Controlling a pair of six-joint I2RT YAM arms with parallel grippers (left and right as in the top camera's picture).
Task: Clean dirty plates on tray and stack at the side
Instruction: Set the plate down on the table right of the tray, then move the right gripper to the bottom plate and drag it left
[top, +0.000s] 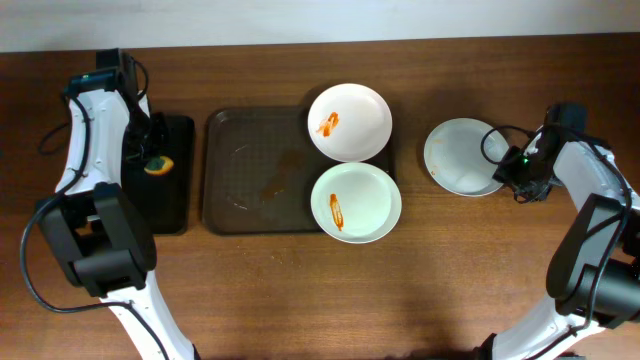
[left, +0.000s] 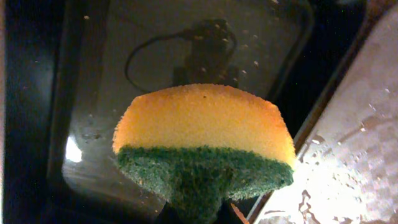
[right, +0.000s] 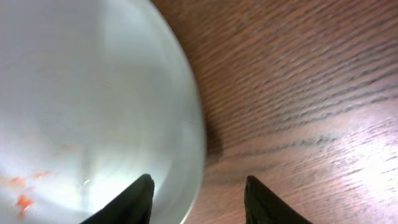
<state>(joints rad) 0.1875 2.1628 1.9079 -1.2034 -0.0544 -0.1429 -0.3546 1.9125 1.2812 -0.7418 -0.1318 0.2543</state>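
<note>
Two plates with orange-red smears sit at the right end of the dark brown tray (top: 250, 170): one at the back (top: 350, 122), one at the front (top: 355, 203). A third plate (top: 463, 157) lies on the table right of the tray; in the right wrist view (right: 81, 106) it shows faint orange specks. My right gripper (right: 198, 190) is open, its fingers straddling that plate's right rim. My left gripper (top: 152, 150) is over the black tray (top: 165, 175), shut on a yellow and green sponge (left: 202, 134).
The smaller black tray (left: 93, 74) lies left of the brown tray and looks wet. Bare wooden table (top: 300, 290) runs along the front and to the right of the lone plate. Cables hang by both arms.
</note>
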